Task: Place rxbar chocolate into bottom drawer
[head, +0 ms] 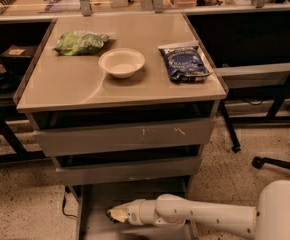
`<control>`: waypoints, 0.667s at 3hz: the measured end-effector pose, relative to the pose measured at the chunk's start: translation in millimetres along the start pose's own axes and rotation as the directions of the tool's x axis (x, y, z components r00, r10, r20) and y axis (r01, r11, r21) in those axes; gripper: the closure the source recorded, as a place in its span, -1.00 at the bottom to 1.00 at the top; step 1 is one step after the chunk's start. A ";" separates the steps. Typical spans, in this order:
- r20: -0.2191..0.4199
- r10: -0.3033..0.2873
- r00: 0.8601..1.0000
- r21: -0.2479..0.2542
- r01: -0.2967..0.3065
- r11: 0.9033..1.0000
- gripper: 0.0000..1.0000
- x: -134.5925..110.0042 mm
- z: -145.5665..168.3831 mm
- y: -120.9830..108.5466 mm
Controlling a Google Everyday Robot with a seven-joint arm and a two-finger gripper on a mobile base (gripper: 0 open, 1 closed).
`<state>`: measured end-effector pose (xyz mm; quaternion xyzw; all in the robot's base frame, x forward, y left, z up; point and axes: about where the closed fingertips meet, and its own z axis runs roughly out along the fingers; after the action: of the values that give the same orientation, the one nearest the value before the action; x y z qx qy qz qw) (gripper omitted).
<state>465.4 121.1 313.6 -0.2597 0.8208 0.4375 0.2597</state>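
Note:
The bottom drawer [99,198] is pulled out below the two upper drawers, with its flat grey floor showing near the frame's lower edge. My white arm reaches in from the lower right. My gripper [117,214] is low over the drawer floor, left of its middle, with a pale yellowish tip. The rxbar chocolate does not show; the gripper hides whatever is at its tip.
On the cabinet top [75,84] lie a green bag [79,42], a white bowl [121,62] and a blue bag [185,62]. The two upper drawers [125,136] stick out slightly above my arm. A chair base [280,161] stands at right and table legs [5,134] at left.

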 end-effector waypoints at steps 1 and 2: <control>0.013 0.027 1.000 0.016 -0.027 1.000 1.00 13.5 8.6 -11.6; 0.047 0.051 0.998 0.032 -0.053 0.998 1.00 27.0 17.8 -29.8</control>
<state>468.7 116.6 270.0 -0.2239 0.8282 0.4363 0.2712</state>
